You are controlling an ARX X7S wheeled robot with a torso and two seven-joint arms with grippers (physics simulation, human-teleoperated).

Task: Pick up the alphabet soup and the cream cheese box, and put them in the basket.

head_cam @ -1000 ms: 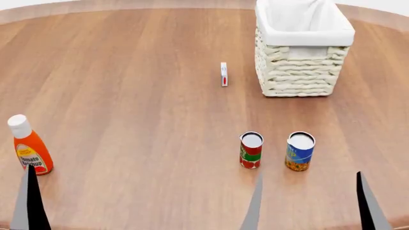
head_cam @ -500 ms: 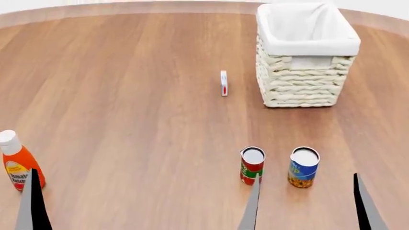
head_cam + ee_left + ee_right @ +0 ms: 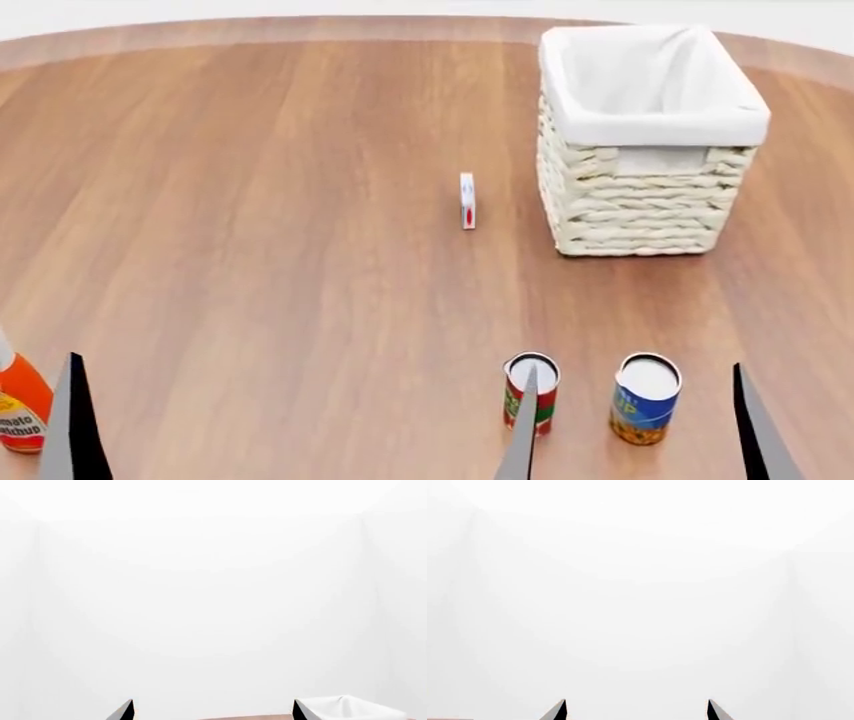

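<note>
Ketchup bottle at eight o'clock, cut off by the head view's left edge. Cream cheese box stands edge-on, its label too small to read.

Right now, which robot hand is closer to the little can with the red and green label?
Right. The right gripper has one fingertip right in front of the red and green can; the left gripper is far off, by the ketchup bottle.

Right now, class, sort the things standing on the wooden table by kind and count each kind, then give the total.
Cans: 2, red and green can, blue and yellow can
Bottles: 1, ketchup bottle
Boxes: 1, cream cheese box
Baskets: 1, basket
Total: 5
</note>
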